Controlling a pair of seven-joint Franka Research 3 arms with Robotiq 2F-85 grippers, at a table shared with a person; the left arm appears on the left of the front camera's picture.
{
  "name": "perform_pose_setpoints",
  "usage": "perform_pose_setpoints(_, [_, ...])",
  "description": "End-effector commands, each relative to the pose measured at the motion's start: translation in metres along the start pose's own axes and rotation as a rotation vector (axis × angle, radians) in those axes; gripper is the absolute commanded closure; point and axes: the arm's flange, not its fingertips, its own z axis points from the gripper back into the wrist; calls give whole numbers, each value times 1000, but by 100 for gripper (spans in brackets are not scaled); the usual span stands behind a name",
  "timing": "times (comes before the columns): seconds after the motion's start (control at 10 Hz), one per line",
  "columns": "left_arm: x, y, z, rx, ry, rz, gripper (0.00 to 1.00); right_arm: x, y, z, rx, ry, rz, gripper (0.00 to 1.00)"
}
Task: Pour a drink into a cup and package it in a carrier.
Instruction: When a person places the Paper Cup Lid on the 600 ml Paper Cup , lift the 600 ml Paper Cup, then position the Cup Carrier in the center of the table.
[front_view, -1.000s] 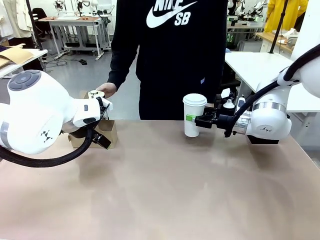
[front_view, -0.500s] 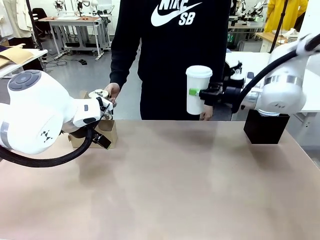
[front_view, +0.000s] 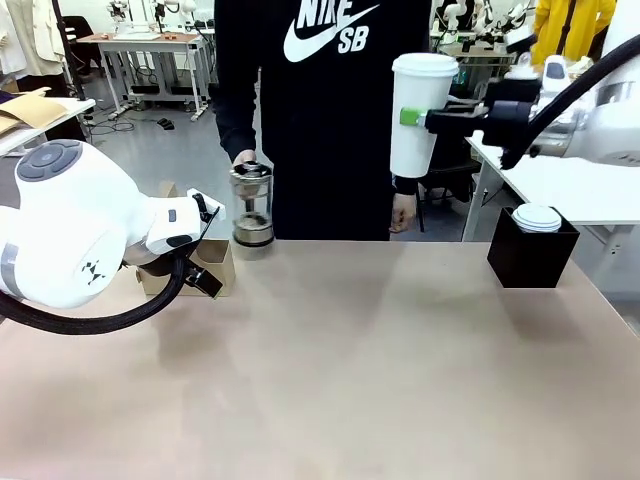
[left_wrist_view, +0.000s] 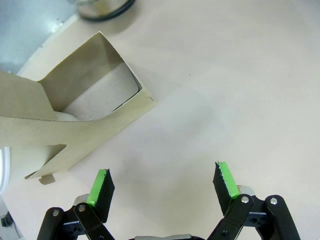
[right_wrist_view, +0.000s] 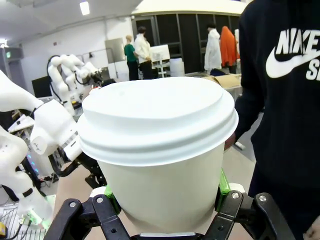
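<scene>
The jaws of the right gripper (front_view: 414, 118) are clamped on the tall white paper cup (front_view: 421, 145), which carries a lid and hangs high above the tabletop (front_view: 340, 350) on the right side. The jaws of the left gripper (left_wrist_view: 162, 181) stand apart and hold nothing, just beside the cardboard carrier (left_wrist_view: 87, 107).

The lid suggests that the pouring is probably finished. The packaging is not yet done: the cup is well apart from the carrier and must be brought across and set into a slot.

The lid hides what is in the cup. A person's hand (front_view: 245, 158) holds the glass jug (front_view: 252, 208) at the far edge, and its content is hard to make out. In the front view the left arm covers most of the carrier.
</scene>
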Motion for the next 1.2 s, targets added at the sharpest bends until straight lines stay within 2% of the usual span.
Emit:
perform_pose_setpoints(0.0, [0, 0, 0, -1, 0, 1, 0, -5, 4, 6, -19, 28, -28, 20])
perform_pose_setpoints(0.1, [0, 0, 0, -1, 0, 1, 0, 0, 0, 0, 0, 0, 0, 20])
perform_pose_setpoints(1.1, [0, 0, 0, -1, 0, 1, 0, 0, 0, 0, 0, 0, 0, 20])
